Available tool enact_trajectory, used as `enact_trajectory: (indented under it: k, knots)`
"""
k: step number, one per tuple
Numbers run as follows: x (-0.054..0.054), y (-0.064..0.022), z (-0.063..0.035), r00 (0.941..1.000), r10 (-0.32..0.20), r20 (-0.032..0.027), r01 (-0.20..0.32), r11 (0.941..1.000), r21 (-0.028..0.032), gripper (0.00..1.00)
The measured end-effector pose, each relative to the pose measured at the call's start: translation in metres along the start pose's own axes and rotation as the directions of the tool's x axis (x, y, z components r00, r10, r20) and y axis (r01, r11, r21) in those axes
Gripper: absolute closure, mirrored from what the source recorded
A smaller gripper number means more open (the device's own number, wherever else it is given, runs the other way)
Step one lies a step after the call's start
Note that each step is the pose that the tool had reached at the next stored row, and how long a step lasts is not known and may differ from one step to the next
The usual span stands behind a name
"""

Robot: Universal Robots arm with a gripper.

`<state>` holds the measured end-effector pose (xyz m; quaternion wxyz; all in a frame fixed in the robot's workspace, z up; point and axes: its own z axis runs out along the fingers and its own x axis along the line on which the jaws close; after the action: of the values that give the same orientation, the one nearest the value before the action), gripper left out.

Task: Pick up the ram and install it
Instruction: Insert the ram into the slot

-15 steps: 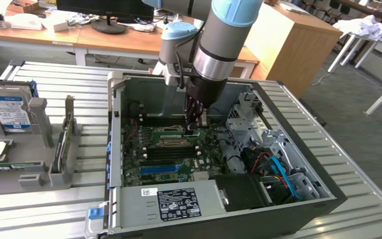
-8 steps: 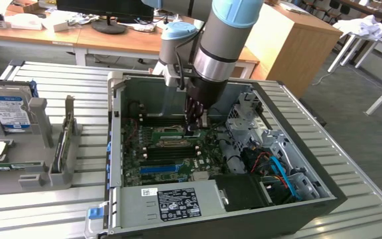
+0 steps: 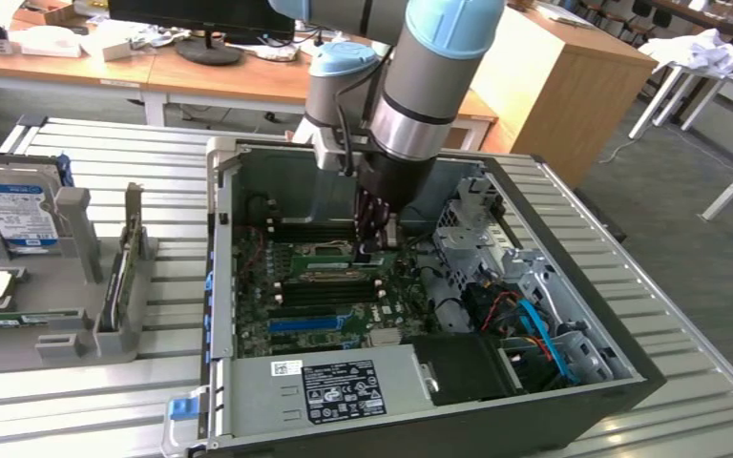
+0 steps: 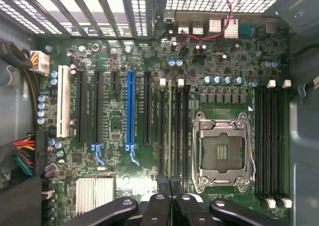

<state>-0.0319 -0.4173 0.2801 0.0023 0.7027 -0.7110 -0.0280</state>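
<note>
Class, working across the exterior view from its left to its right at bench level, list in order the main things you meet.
hard drive → computer case's left wall → motherboard → metal drive cage → blue cable

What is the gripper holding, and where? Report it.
The gripper is shut on the ram, seen edge-on over the motherboard slots, pinched across its flat faces at its upper edge.
</note>
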Motion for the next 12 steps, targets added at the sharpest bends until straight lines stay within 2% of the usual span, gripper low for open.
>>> enact_trajectory:
  k: [6, 12]
  knots:
    - [0.0002, -0.0002, 0.0050, 1.0000, 0.000, 0.0000, 0.000, 1.0000, 0.0000, 0.88]
    - [0.0002, -0.0002, 0.0055, 1.0000, 0.000, -0.0001, 0.000, 1.0000, 0.0000, 0.88]
